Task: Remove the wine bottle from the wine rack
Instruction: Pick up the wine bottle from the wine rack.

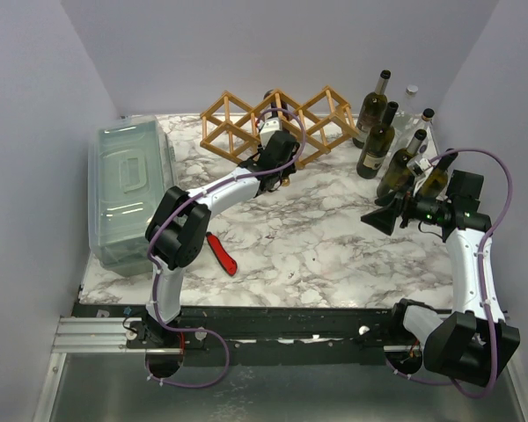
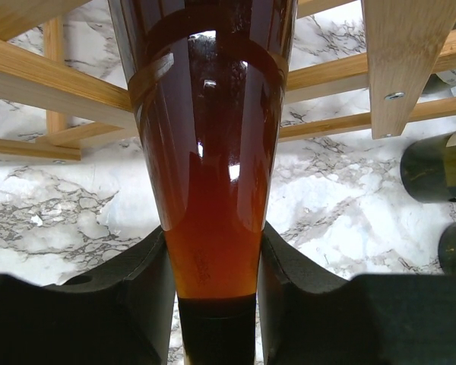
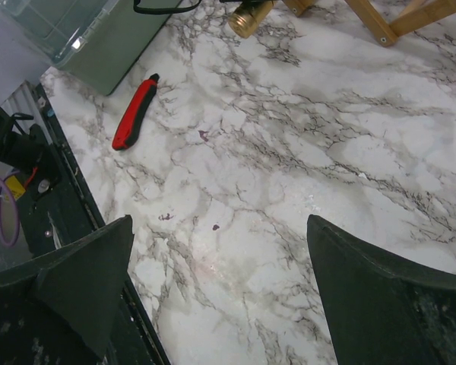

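Table contents, left to right:

- **Bin and tool.** One lidded plastic bin [image 1: 128, 180] stood at the table's left edge. One red-handled tool [image 1: 222, 253] lay beside it, toward the near edge.
- **Rack and bottle.** One wine rack [image 2: 45, 72] of three cells stood at the far edge. I counted one wine bottle [image 2: 213, 137] in it, lying in the middle cell with its neck toward the near edge.
- **Left gripper.** The left gripper [image 2: 213, 255] was clamped on that neck, both pads appearing to lie against the glass.
- **Handling.** I judged the bottle rigid, heavy, smooth and breakable. Its neck tapers, so a hold there could creep toward the cap. Grip low on the neck and draw it out along the cell, clear of the slats.
- **Other bottles.** In the far right corner I counted six standing bottles [image 1: 380, 145], some partly hidden.
- **Right gripper.** The right gripper [image 3: 219, 228] hung wide apart above the table, holding nothing.
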`<move>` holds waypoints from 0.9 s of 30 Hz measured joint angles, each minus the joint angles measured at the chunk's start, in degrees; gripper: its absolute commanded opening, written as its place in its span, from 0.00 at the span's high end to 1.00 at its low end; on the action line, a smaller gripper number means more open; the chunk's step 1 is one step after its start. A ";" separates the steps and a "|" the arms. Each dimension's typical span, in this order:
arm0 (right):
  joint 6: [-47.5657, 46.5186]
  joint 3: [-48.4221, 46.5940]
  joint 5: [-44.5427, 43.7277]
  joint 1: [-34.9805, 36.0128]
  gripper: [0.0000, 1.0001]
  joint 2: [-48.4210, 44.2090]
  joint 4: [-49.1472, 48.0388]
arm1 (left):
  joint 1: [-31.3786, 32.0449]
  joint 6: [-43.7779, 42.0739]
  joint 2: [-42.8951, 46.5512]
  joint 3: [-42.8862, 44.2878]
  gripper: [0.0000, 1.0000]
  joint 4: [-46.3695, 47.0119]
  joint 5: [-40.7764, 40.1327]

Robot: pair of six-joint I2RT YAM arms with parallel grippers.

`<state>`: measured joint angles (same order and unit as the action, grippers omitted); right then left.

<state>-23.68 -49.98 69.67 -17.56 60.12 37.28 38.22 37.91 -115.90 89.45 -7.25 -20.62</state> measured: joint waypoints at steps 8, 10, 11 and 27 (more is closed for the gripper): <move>-0.33 0.00 -0.55 0.02 0.01 0.28 0.07 | 0.00 -0.26 0.22 -0.28 1.00 0.24 0.02; -0.39 0.00 -0.63 0.13 0.01 0.31 0.09 | -0.04 -0.52 0.61 -0.81 1.00 0.33 0.04; -0.39 0.00 -0.66 0.26 0.01 0.31 0.11 | -0.07 -0.68 0.72 -0.92 1.00 0.26 0.07; -0.42 0.00 -1.11 0.37 0.01 0.33 0.15 | -0.17 -2.27 2.25 -2.10 0.45 -0.59 0.52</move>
<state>-24.10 -49.98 68.55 -17.19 60.45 37.43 38.04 35.64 -113.65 87.35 -7.84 -20.10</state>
